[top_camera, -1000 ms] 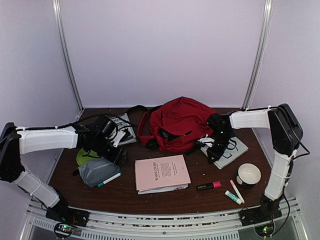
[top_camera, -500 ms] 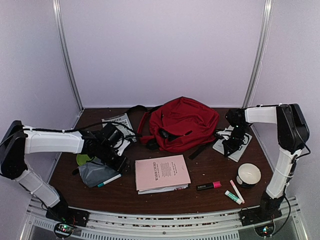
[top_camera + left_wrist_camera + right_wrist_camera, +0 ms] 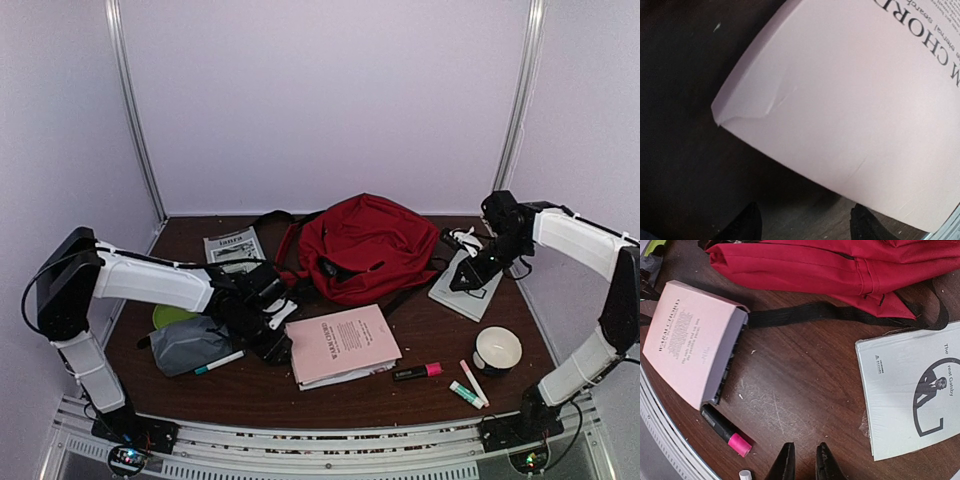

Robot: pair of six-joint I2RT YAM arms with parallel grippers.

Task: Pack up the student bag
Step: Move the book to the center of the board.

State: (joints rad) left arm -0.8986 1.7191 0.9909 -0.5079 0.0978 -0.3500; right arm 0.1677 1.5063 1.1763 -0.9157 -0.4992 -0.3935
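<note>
The student bag [image 3: 365, 245] is a red backpack lying at the back middle of the table, also seen in the right wrist view [image 3: 830, 265]. A pink book [image 3: 345, 345] lies in front of it, turned at an angle. My left gripper [image 3: 282, 342] sits low at the book's left edge. It stands open [image 3: 806, 215] with bare table between its fingers, and the book's near corner [image 3: 840, 100] is raised. My right gripper [image 3: 465, 278] hovers over a grey-white Gatsby book [image 3: 468, 290]. Its fingers [image 3: 805, 447] are a narrow gap apart and hold nothing.
A grey pouch [image 3: 190, 345], a green disc [image 3: 170, 317] and a teal pen [image 3: 218, 362] lie front left. A leaflet [image 3: 230, 248] lies back left. A pink highlighter [image 3: 418, 372], two markers [image 3: 470, 388] and a white cup [image 3: 497, 350] are front right. A black strap [image 3: 840, 315] trails from the bag.
My left gripper moved right from the pouch to the pink book, which turned and shifted right. My right gripper dragged the Gatsby book to the right, then parted its fingers and let go.
</note>
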